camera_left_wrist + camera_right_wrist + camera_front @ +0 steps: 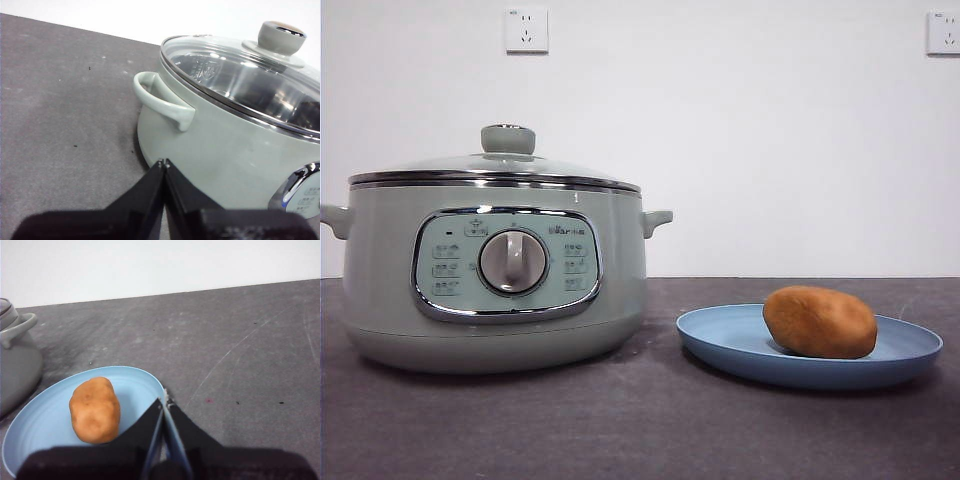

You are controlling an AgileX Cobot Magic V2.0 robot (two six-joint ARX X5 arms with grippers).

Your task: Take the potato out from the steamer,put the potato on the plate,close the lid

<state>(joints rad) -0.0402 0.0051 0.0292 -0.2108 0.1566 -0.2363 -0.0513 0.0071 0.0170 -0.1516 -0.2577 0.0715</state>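
1. Potato (819,322) in the front view already lies on the light-blue plate (740,345), right of centre, and the glass lid (495,168) sits closed on the steamer (490,330). I judge the task nearly finished. The oval potato could roll if the plate is bumped. Between steamer and plate a narrow strip of dark tabletop (620,430) is free.

2. Left wrist view: the left claw (164,163) is clenched and holds nothing, hovering just beside the steamer wall below the side handle (165,102). A careless swing there could push the pot or shift the lid.

3. Right wrist view: the right claw (164,402) is also clenched and empty, over the plate rim near the potato. Withdrawing low could catch this rim; the tabletop on the side away from the steamer is open.
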